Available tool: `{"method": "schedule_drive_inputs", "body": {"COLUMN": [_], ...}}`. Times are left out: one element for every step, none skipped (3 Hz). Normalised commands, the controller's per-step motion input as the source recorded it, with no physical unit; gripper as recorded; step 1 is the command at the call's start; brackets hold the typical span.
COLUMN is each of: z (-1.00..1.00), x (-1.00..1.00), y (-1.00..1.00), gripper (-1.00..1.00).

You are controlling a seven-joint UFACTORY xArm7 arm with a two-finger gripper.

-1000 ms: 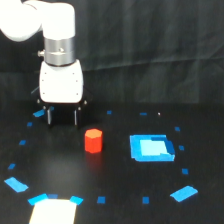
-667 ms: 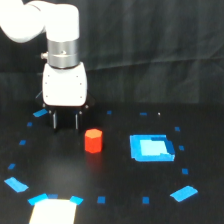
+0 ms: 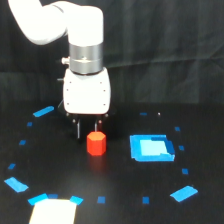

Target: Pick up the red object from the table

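One white gripper (image 3: 88, 129) is hanging with its jaws parted widely just above and behind the red object (image 3: 96, 143), which is standing on the black tabletop (image 3: 120, 200).

The white robot arm (image 3: 55, 20) runs out of the picture at the top left corner, so its base and upper links are unseen. The claw (image 3: 88, 129) shows only as two thin dark fingers (image 3: 77, 129) under the white boxy body, with a wide gap between them. The back of the small red-orange faceted block (image 3: 96, 143) is out of sight. A pale rectangular sheet (image 3: 52, 212) is cut off by the bottom edge. The flat blue square tray (image 3: 151, 148) is blurred; its pale inner patch can be made out.
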Motion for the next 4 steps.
{"method": "schedule_drive_inputs", "body": {"z": [0.08,-0.21,-0.20,-0.26], "x": [0.38,0.82,0.11,-0.22], "y": [0.38,0.23,-1.00,-1.00], "gripper": [0.72,-0.46,0.41,0.94]}}
